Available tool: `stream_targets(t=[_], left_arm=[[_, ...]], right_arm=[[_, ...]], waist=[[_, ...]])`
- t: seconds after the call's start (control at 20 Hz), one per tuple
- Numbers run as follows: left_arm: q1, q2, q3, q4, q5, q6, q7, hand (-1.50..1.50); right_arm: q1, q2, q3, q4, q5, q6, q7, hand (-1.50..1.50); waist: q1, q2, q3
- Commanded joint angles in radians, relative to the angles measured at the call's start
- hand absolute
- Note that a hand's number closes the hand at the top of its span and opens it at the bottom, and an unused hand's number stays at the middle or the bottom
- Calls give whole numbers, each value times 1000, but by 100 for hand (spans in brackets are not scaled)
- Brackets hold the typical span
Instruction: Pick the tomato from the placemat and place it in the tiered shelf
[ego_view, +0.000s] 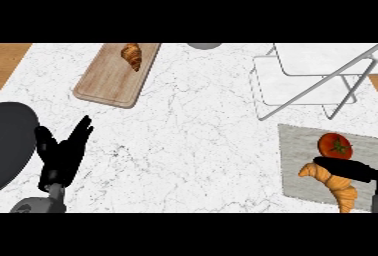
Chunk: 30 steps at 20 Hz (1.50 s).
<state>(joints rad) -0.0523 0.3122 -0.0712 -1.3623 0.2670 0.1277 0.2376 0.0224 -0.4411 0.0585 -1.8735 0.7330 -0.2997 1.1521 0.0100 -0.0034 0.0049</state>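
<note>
A red tomato (335, 145) with a green stem lies on the grey placemat (297, 150) at the right of the counter. Just below the tomato, my right hand (345, 169) comes in from the right edge; its straight fingers stretch leftward and hold nothing. They cross over a croissant (338, 189) lying on the same mat. The white tiered shelf (306, 82) with grey wire legs stands at the back right, beyond the mat. My left hand (65, 150) rests open at the lower left, fingers up.
A wooden cutting board (111, 77) with a second croissant (132, 55) lies at the back left. A dark round object (13, 140) sits at the left edge beside my left hand. A grey round thing (204, 45) shows at the back edge.
</note>
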Motion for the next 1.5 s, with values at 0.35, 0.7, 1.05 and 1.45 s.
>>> stream_targets(t=[0.35, 0.7, 1.05, 1.45], left_arm=[[35, -52, -5, 17, -23, -18, -2, 0], [-8, -24, 43, 40, -6, -66, 26, 0], [-54, -90, 39, 76, -69, -19, 22, 0], [-10, -46, 96, 16, -44, -81, 71, 0]], right_arm=[[-88, 148, -38, 173, 116, 28, 66, -150], [-138, 178, -116, 271, 183, 52, 32, -150], [-162, 226, -146, 352, 247, -11, -56, -150], [-228, 192, -257, 570, 173, -88, -248, -150]], waist=[[-6, 4, -5], [-8, 5, -5], [-11, 4, -5], [-6, 5, -5]])
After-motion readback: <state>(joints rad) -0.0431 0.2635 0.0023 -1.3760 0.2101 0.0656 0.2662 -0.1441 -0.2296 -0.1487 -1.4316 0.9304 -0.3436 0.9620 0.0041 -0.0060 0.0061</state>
